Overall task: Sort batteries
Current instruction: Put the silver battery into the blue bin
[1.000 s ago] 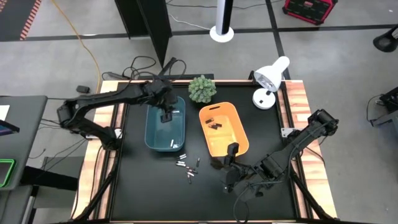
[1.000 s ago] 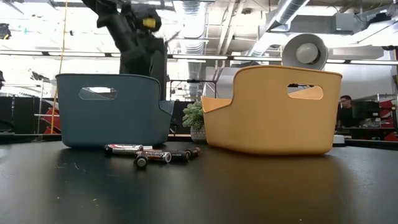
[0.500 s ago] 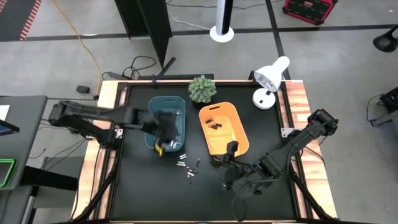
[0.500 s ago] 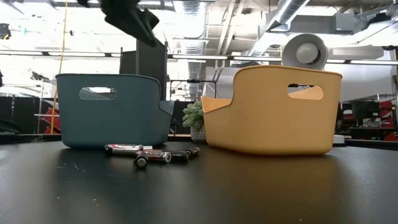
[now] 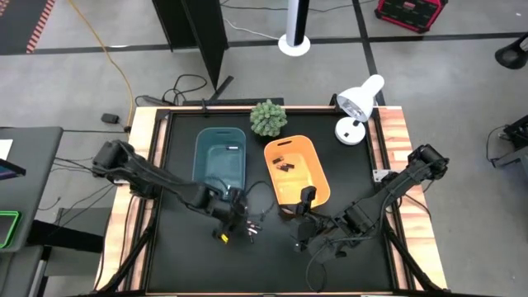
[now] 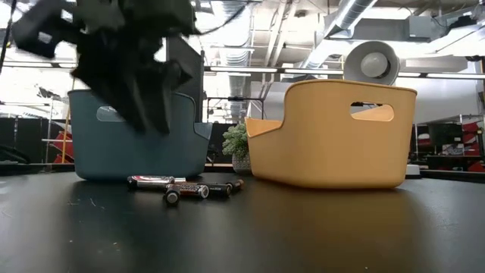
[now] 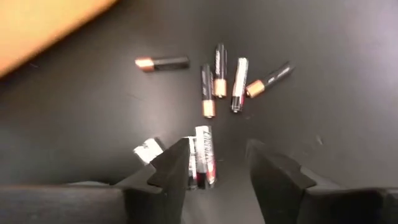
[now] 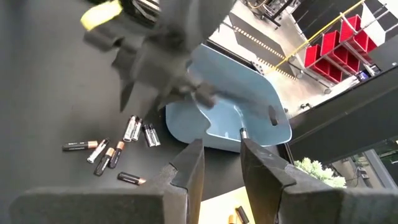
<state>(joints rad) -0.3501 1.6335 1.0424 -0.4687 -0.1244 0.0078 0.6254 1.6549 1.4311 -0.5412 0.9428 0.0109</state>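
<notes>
Because the batteries have to go into two bins by kind, the worktop (image 5: 181, 247) holds a blue bin (image 5: 220, 154) and an orange bin (image 5: 296, 169) side by side, close enough for each arm to reach one. Some dark batteries (image 5: 285, 164) lie in the orange bin. The loose batteries (image 7: 217, 78) lie in a small bunch on the worktop just in front of the bins, some pale and some dark.

The left claw (image 7: 217, 165) hangs right over that bunch. Its fingers are apart and hold nothing, with a pale battery (image 7: 203, 163) lying between them, I think so it can pinch that one next.

The right claw (image 8: 219, 163) waits near the orange bin, fingers a little apart and holding nothing.
</notes>
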